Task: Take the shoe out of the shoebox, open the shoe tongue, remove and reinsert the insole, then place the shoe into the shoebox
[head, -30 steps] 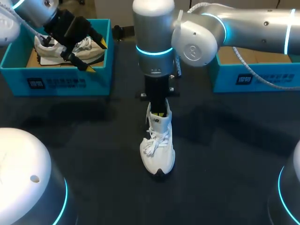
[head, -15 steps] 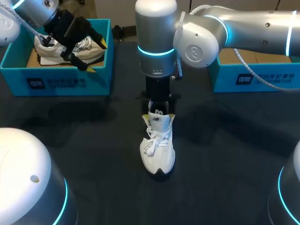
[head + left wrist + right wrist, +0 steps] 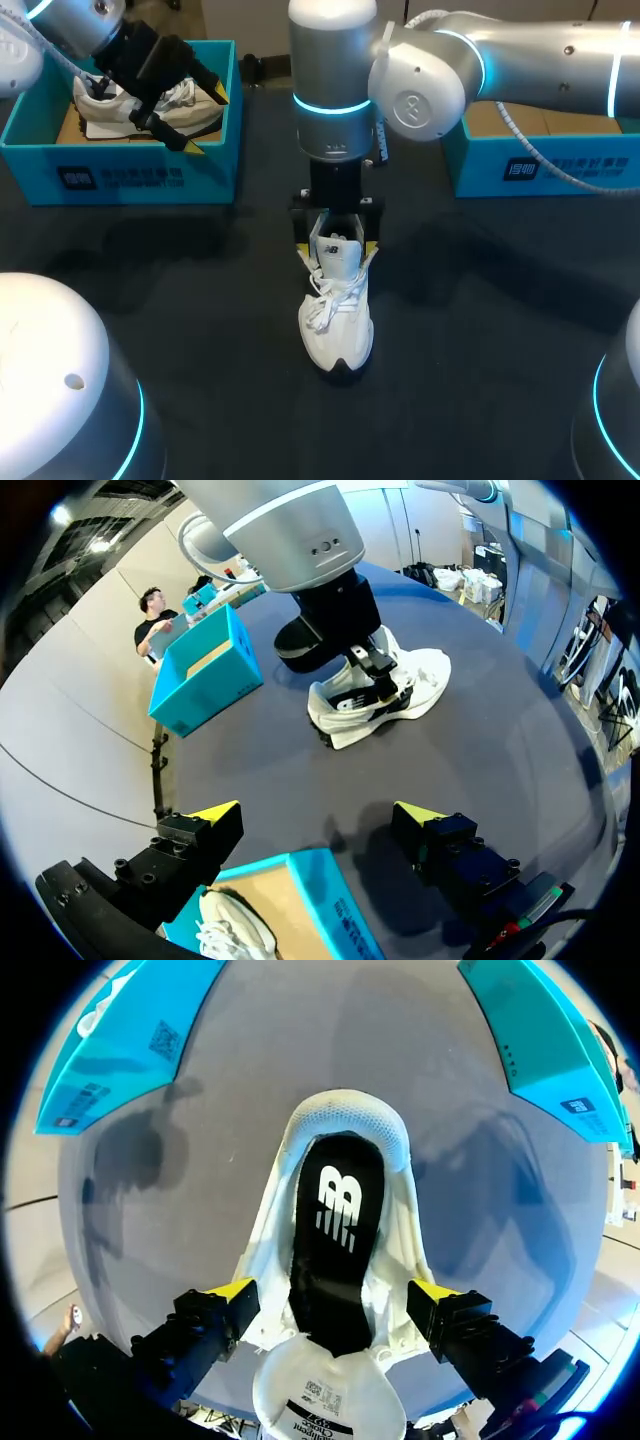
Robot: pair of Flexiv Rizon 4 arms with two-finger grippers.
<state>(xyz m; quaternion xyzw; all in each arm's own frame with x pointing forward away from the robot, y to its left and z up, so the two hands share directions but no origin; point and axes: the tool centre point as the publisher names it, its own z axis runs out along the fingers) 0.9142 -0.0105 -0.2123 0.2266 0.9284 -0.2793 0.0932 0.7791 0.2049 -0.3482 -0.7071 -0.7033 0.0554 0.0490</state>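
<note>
A white shoe (image 3: 337,320) stands on the dark table in the middle of the head view, toe toward me. My right gripper (image 3: 337,249) hangs over its heel end, open, one yellow tip on each side of the collar. In the right wrist view the raised white tongue (image 3: 320,1405) lies close under my right gripper (image 3: 333,1295), and the black insole (image 3: 335,1230) shows inside the shoe. My left gripper (image 3: 206,121) is open and empty above the left blue shoebox (image 3: 120,178), which holds another white shoe (image 3: 105,108).
A second blue box (image 3: 560,165) stands at the back right, under my right arm. In the left wrist view the left box's corner (image 3: 325,905) lies under my left gripper (image 3: 316,815), with the table shoe (image 3: 400,685) farther ahead.
My right gripper has opened and its fingers now stand spread on either side of the shoe's collar. The tongue stays raised. The left arm has not moved.
</note>
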